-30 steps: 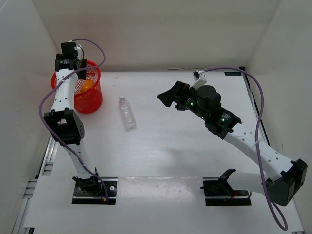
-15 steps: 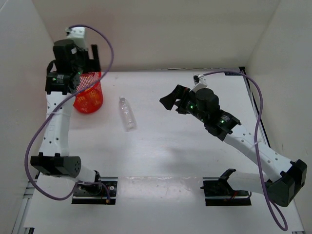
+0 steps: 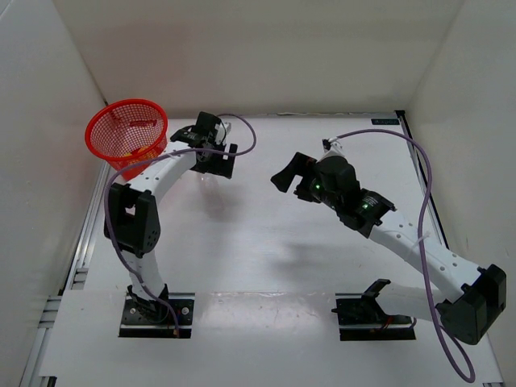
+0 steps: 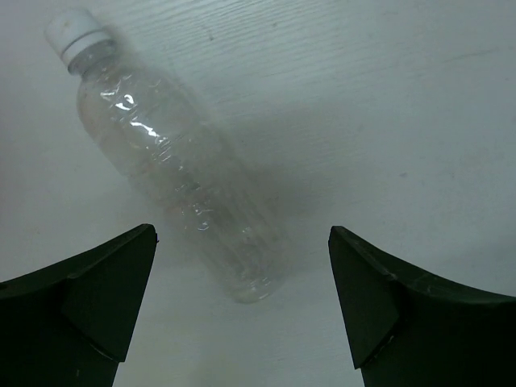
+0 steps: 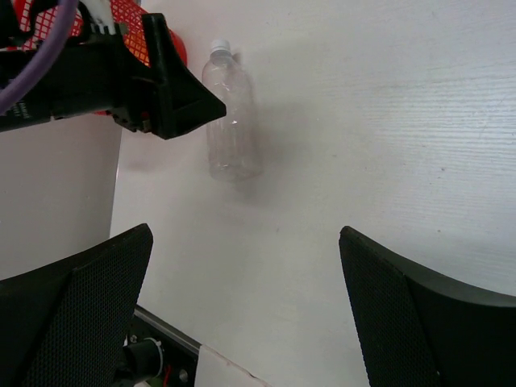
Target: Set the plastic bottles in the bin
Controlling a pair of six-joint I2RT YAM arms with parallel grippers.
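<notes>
While peeking past the left gripper's [image 4: 242, 242] two dark fingers [image 4: 97, 298], see them spread wide, holding nothing. Just below and a little ahead lies the slim clear bottle [image 4: 177, 177], flat on the tabletop [image 4: 403, 97], white cap [image 4: 76, 34] farthest out, round bottom closest to the gap. Lies slanted to the fingers, not square across them, so probably needs a small wrist twist and a drop down before closing. Rests toward the far left corner, near the red bin [image 3: 126, 102] standing by that corner. Over by the middle of the tabletop, well apart from the bottle, find the right gripper [image 5: 246, 242] — also wide open and empty. Left one much nearer. Nothing seen between its fingers and the bottle.
</notes>
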